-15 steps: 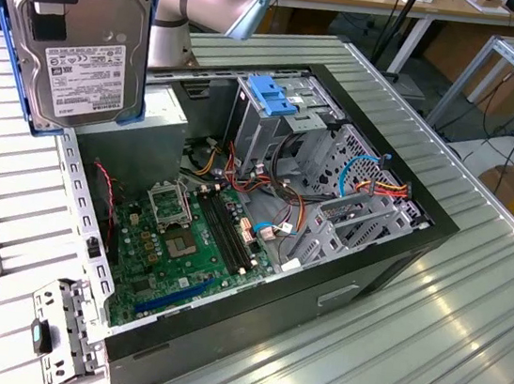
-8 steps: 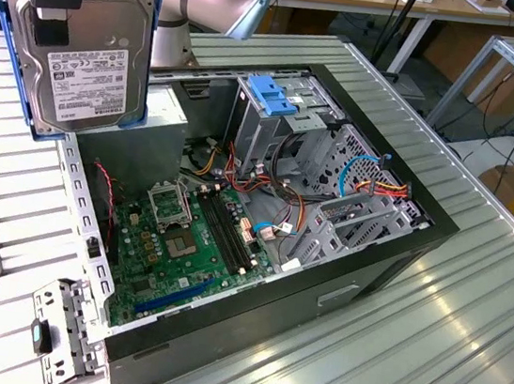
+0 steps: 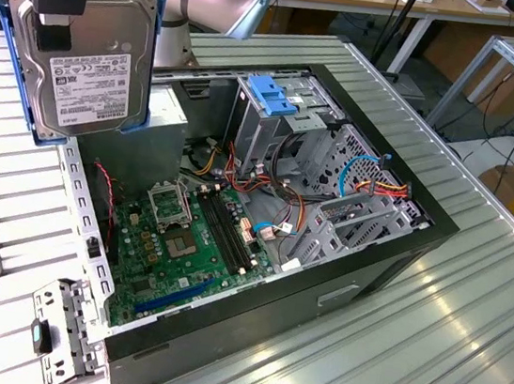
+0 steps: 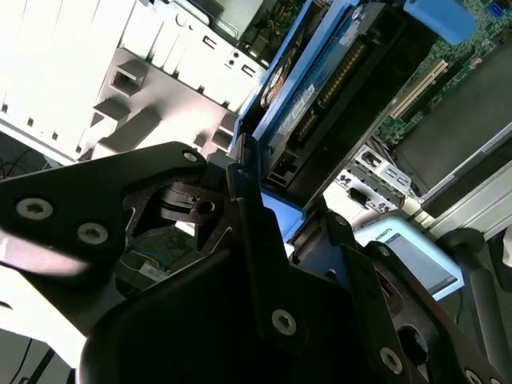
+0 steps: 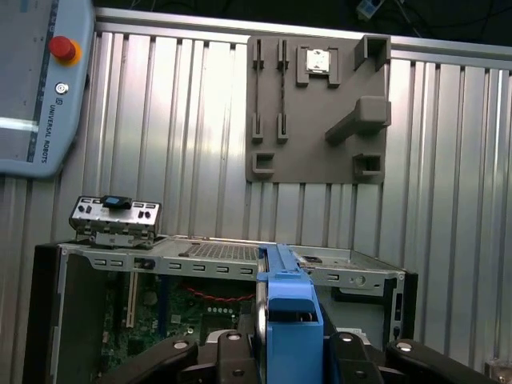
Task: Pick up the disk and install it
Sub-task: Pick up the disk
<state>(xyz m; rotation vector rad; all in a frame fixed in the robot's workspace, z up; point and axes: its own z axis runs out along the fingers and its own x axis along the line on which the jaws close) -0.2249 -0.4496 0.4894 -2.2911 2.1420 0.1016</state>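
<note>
1. Status: the disk (image 3: 92, 76) hangs in the air at the exterior view's left, clear of the open computer case (image 3: 393, 238) and well apart from the drive cage (image 3: 284, 129); not yet installed
2. Grip: the gripper (image 3: 55, 9) is clamped on the upper end of the disk's light-blue carrier; in the first wrist view we see the carrier's edge pinched between the fingers (image 5: 356, 360)
3. Reasoning: we judge that the end-on hold leaves the long body free to enter a bay
4. Reasoning: the case lies on its side with the panel off, so the cage and motherboard (image 3: 194, 241) are open from above
5. Counts: one disk, one gripper, one case, one bright-blue latch (image 3: 274, 95) on the cage, one loose metal bracket (image 3: 59, 327) on the table (image 3: 463, 352) by the case corner, one grey fixture plate (image 5: 320, 112)
</note>
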